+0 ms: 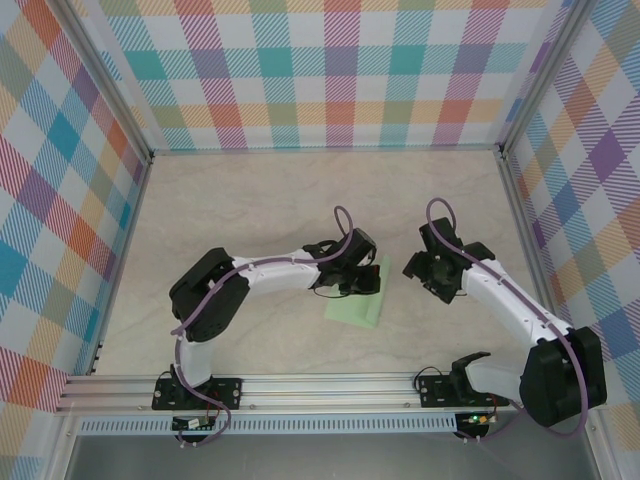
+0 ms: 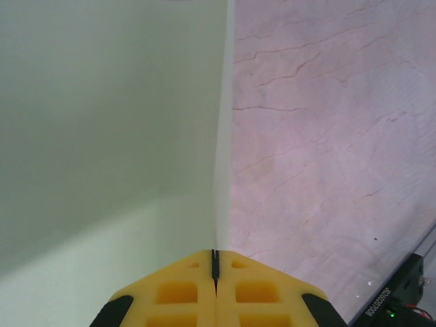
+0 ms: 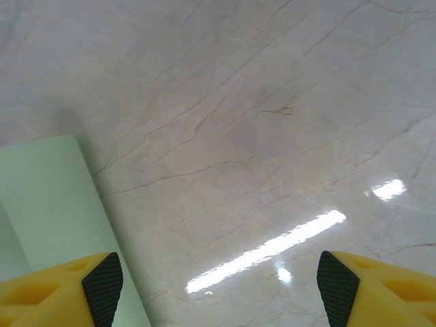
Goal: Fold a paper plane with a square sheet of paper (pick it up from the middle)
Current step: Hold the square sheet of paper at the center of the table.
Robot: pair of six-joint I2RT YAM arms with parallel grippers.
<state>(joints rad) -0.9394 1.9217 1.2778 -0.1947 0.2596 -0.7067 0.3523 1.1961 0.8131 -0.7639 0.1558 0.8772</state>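
Rail [image 1: 320, 385]: metal strip along the near edge of the table, both arm bases bolted to it.
Left gripper [image 2: 214, 267]: yellow fingers pressed flat together, pinching the paper at its edge; in the top view it sits over the far part of the paper, reached in from the left.
Paper, position [image 1: 356, 306]: near the middle of the table, just beyond the rail, under and in front of the left gripper; the near part lies on the table surface. The right gripper stands just beside it on the right, not touching.
Paper, look: pale mint green, plain, unmarked; from above a narrow slanted four-sided shape; from the left wrist a straight edge runs up from the fingertips, with a soft bend across the sheet.
Right gripper [image 3: 219, 286]: jaws spread wide, nothing between them but bare table; a corner of the paper lies at its left.
Table [image 1: 260, 200]: pale marbled top, glossy.
Walls [image 1: 340, 70]: pastel checked panels on three sides.
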